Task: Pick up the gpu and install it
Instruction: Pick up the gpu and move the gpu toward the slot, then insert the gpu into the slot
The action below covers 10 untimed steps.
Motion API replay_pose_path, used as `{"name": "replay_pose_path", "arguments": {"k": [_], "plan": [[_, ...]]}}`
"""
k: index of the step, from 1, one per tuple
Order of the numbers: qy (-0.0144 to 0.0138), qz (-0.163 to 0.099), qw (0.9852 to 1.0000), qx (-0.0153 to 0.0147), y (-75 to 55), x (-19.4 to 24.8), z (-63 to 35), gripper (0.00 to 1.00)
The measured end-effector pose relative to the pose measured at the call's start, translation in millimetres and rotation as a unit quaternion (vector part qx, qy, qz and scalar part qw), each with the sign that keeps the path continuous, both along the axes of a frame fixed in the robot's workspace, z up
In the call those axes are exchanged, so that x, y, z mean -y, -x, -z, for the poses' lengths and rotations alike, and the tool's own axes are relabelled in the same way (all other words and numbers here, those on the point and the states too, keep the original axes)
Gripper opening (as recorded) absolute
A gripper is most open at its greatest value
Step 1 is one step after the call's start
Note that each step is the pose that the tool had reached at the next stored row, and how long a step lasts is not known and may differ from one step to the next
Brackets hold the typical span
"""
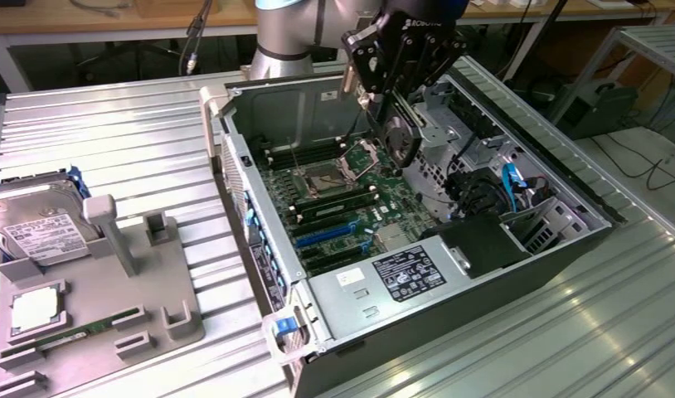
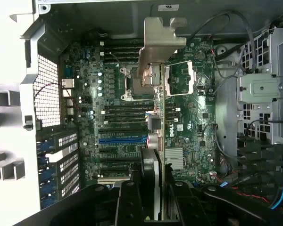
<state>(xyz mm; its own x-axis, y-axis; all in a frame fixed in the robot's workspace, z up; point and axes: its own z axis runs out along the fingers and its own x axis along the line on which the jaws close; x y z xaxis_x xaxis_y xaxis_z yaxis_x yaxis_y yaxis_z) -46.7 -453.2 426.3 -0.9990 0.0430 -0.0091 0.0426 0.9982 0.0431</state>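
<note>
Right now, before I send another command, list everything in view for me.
table: 1, silver ribbed metal, under everything
case: 1, black and silver, open, centre of the table
motherboard: 1, green, inside the case
tray: 1, grey, at the exterior view's left of the case
hard drive: 1, silver with white label, far end of the tray
chip: 1, silver square, on the tray nearer the camera than the drive
memory stick: 1, green, near end of the tray
gpu: 1, black with silver bracket, held edge-down above the motherboard
arm: 1, grey, behind the case
fingers: 2, black, shut on the gpu
</note>
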Motion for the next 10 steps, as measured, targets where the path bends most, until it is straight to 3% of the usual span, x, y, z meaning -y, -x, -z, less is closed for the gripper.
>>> {"name": "replay_pose_path", "arguments": {"k": [10], "plan": [[0.0, -0.003, 1.0, 0.0, 0.0, 0.0, 0.0, 0.28]]}}
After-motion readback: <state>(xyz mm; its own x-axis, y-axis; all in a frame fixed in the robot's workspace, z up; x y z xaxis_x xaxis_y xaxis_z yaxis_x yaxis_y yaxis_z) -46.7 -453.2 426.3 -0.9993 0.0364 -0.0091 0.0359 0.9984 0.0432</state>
